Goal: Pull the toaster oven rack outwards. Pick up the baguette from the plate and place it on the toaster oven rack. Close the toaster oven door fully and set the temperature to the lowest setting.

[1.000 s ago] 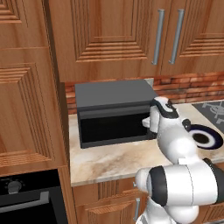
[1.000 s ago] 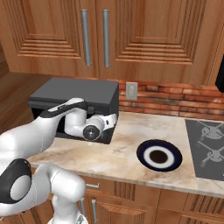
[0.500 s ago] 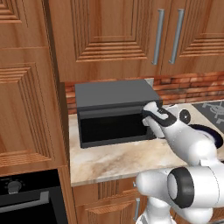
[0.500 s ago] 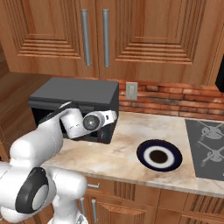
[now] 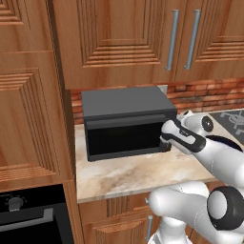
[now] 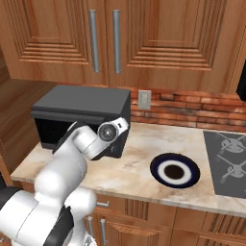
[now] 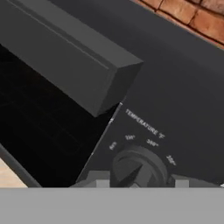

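Observation:
The toaster oven (image 5: pixel 124 102) (image 6: pixel 81 103) stands on the counter with its black door (image 5: pixel 126 136) shut. The rack and the baguette are hidden from view. My gripper (image 5: pixel 165 135) is pressed up to the control strip at the oven's right front. In the hand view the round temperature knob (image 7: pixel 138 168) sits between my two fingertips (image 7: pixel 98 180), and the gripper (image 7: pixel 139 181) is open around it; whether the fingertips touch it I cannot tell. The door's handle bar (image 7: pixel 65 57) runs above the dark window. The plate (image 6: pixel 174 172) lies to the right with nothing on it.
A stove top (image 6: pixel 226 158) lies at the counter's far right. A wall outlet (image 6: pixel 144 99) sits on the brick backsplash behind the oven. A built-in black oven (image 5: pixel 28 219) is low on the left. Wooden cabinets hang above.
Over the last second the hand has turned and shifted slightly up and to the right in front of the oven's control strip. The oven and plate have not moved.

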Controlling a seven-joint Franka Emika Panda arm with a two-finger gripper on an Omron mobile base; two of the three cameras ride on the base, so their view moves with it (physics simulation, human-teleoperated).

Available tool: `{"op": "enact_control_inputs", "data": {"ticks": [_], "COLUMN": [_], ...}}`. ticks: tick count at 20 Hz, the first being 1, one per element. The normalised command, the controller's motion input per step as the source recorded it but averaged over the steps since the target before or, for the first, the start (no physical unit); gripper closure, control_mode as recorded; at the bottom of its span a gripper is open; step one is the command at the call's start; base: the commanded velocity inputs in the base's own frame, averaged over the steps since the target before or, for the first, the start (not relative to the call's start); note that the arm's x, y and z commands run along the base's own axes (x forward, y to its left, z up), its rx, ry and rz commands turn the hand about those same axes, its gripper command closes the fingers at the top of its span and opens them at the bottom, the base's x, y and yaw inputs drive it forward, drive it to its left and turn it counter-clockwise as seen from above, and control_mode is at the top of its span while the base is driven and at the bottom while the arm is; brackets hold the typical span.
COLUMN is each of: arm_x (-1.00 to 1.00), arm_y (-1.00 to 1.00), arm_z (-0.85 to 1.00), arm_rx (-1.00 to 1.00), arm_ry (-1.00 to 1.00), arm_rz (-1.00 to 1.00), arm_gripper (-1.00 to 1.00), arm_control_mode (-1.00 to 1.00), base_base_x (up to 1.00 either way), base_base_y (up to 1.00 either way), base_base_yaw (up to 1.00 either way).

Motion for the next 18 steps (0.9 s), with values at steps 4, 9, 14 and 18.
{"op": "enact_control_inputs", "data": {"ticks": [4, 9, 14, 18], "arm_x": [0.02, 0.01, 0.00, 0.00], "arm_y": [0.00, 0.00, 0.00, 0.00], "arm_z": [0.00, 0.00, 0.00, 0.00], "arm_rx": [-0.48, -0.44, -0.44, -0.45], "arm_ry": [0.00, -0.01, -0.07, -0.11], "arm_rz": [0.50, 0.47, 0.46, 0.46], "arm_gripper": [1.00, 1.00, 1.00, 1.00], "arm_control_mode": [-1.00, -1.00, -1.00, -1.00], "base_base_x": [0.00, 0.00, 0.00, 0.00], "base_base_y": [0.00, 0.00, 0.00, 0.00], "base_base_yaw": [0.00, 0.00, 0.00, 0.00]}}
